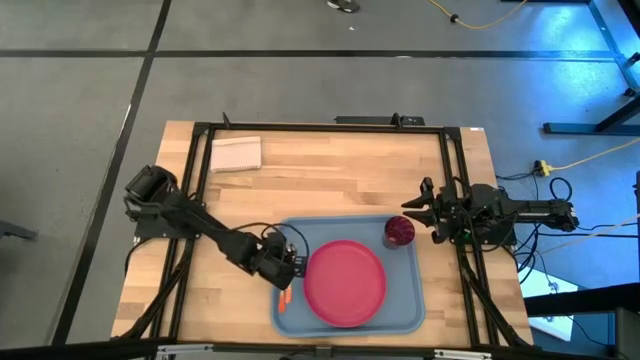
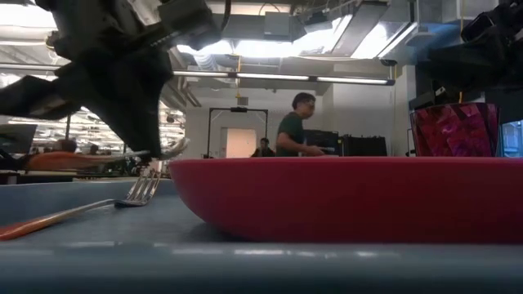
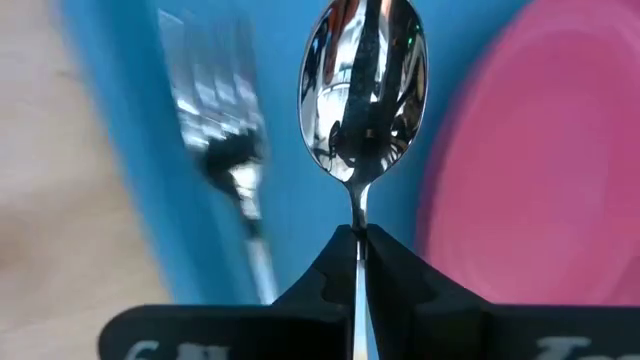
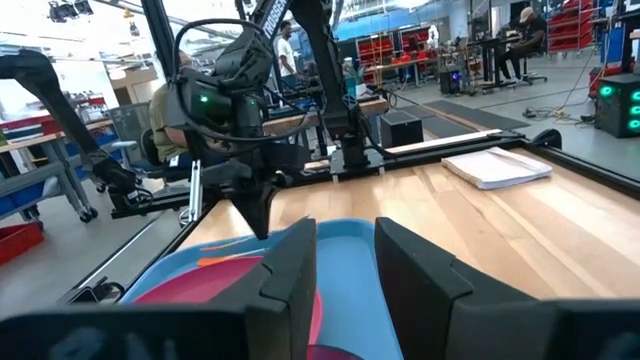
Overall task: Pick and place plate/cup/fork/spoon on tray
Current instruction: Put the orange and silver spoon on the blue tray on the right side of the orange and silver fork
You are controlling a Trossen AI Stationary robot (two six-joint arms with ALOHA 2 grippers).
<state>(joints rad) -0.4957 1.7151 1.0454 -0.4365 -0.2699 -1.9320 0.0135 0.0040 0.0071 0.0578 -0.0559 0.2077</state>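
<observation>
The light-blue tray (image 1: 300, 238) lies at the table's near middle. The pink-red plate (image 1: 345, 283) lies flat in it, and the maroon cup (image 1: 399, 231) stands in its far right corner. The fork (image 2: 135, 196) lies on the tray floor left of the plate, its orange handle (image 1: 285, 300) toward the near edge. My left gripper (image 1: 283, 265) is over the tray's left part, shut on the spoon (image 3: 362, 90). My right gripper (image 1: 420, 213) is open and empty just right of the cup. My left gripper pinches the spoon's thin metal neck (image 3: 358, 232), just behind the silver bowl, between its two fingers. The fingers (image 2: 145, 135) come from above, pointing down. The spoon lies about level, its bowl (image 2: 174, 149) clear above the tray floor and the fork.
A white folded napkin (image 1: 236, 153) lies at the table's far left. A black frame (image 1: 320, 127) runs round the table top. Bare wood lies beyond the tray's far side. People and benches show in the room behind.
</observation>
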